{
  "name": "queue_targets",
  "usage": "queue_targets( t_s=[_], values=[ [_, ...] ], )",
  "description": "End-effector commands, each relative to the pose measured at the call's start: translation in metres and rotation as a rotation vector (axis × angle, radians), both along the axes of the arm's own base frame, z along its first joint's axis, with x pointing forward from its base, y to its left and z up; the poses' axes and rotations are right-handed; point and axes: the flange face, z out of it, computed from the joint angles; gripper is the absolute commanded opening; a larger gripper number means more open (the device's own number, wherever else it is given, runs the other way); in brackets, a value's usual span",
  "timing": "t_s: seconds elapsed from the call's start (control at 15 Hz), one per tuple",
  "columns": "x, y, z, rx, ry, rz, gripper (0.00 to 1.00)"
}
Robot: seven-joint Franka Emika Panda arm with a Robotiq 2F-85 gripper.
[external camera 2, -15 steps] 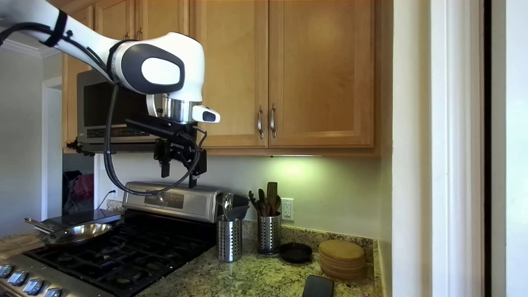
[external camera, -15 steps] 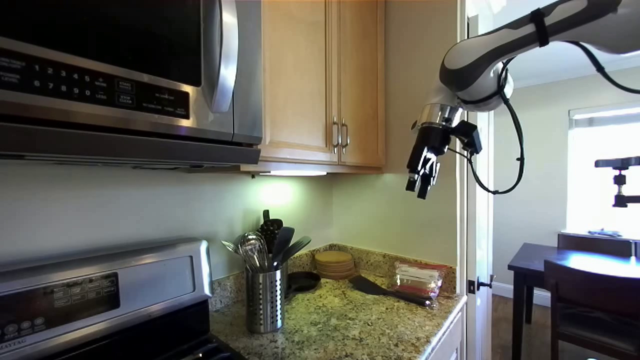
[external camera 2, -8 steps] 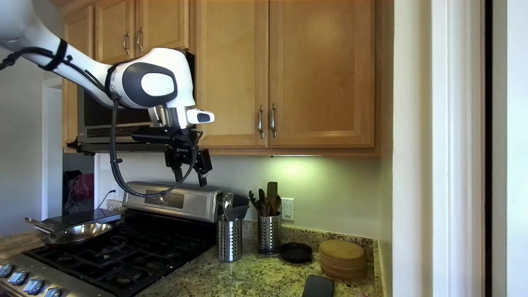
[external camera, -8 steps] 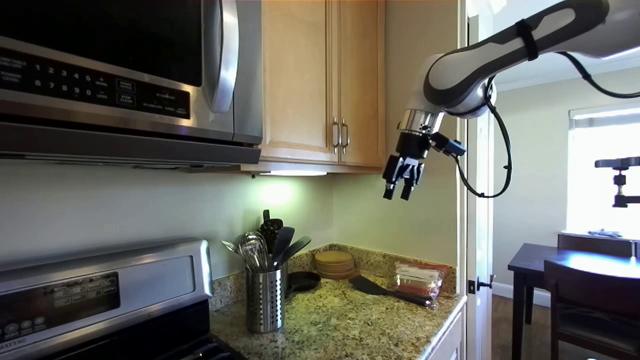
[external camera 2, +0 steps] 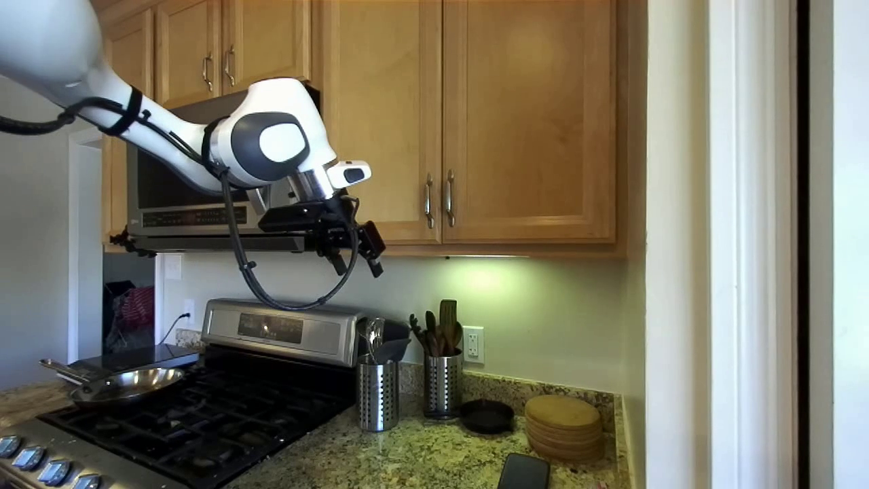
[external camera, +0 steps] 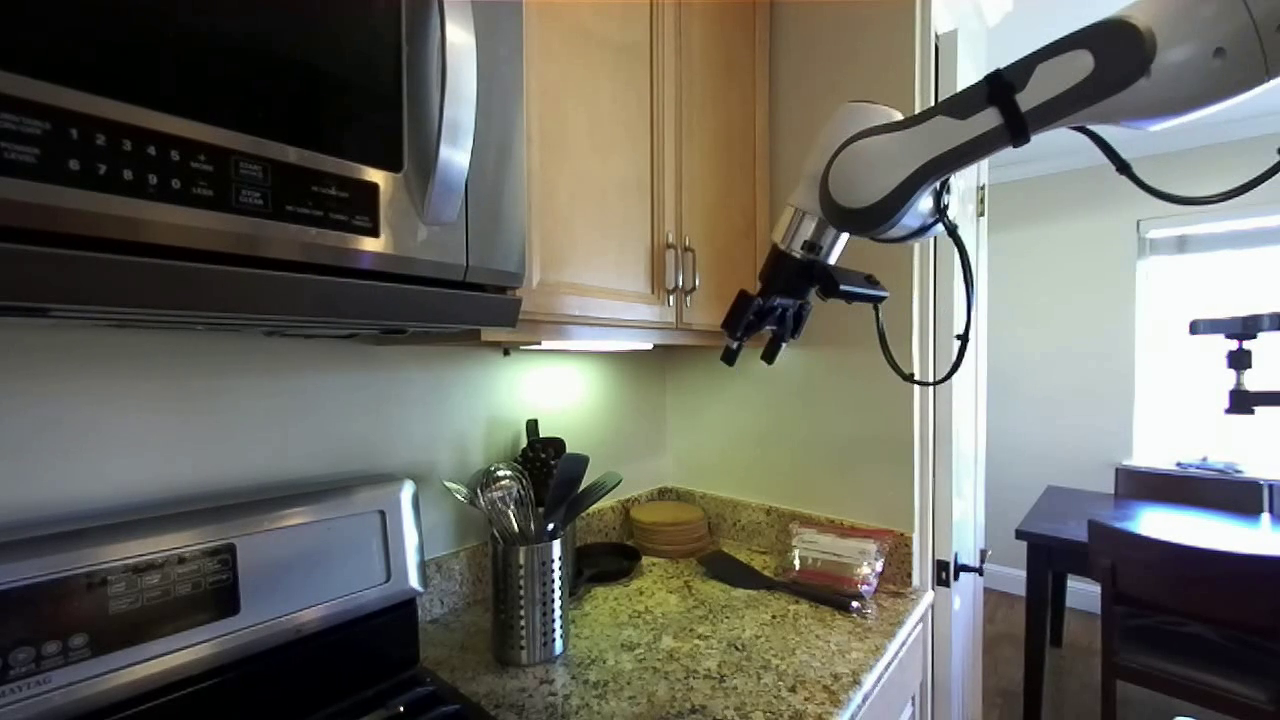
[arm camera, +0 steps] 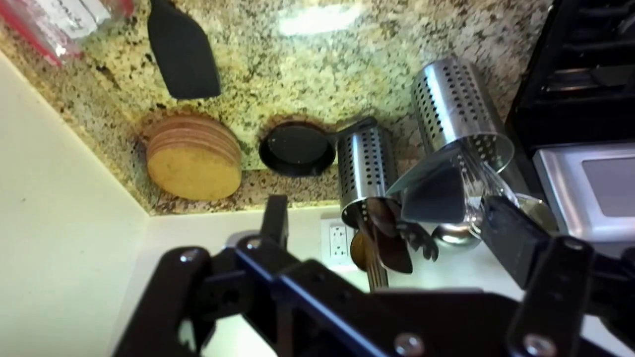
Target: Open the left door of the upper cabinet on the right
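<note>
Held the claw (external camera 2: 358,269) with 2 fingers spread apart, lower than and away from the silver handle (external camera 2: 428,200) of the closed left door (external camera 2: 382,112) in both exterior views.

It is a kitchen: a stove (external camera 2: 210,407) below a microwave (external camera: 260,150) adjoins one edge of the granite counter (external camera 2: 380,462). Utensil holders (external camera 2: 378,395) stand toward the back edge, under the upper cabinet (external camera 2: 468,122).

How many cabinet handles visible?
4: on the right upper cabinet, one handle on the left door, another handle on the right door; left handle and right handle above the microwave. Arm may hide others.
</note>
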Motion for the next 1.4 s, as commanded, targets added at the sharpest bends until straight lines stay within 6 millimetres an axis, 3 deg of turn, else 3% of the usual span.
queue_targets(
  t_s=[0.0,0.07,0.13,0.27,0.73,1.33],
  values=[
    [0.018,-0.014,0.03,-0.023,-0.094,-0.027,1.0],
    [0.022,-0.015,0.036,-0.019,-0.106,-0.022,1.0],
    [0.011,-0.01,0.027,-0.01,-0.07,-0.014,1.0],
    [0.016,-0.011,0.036,-0.011,-0.087,-0.017,1.0],
    [0.021,-0.012,0.038,-0.007,-0.097,-0.012,1.0],
    [0.048,-0.019,0.087,-0.008,-0.277,-0.004,1.0]
  ],
)
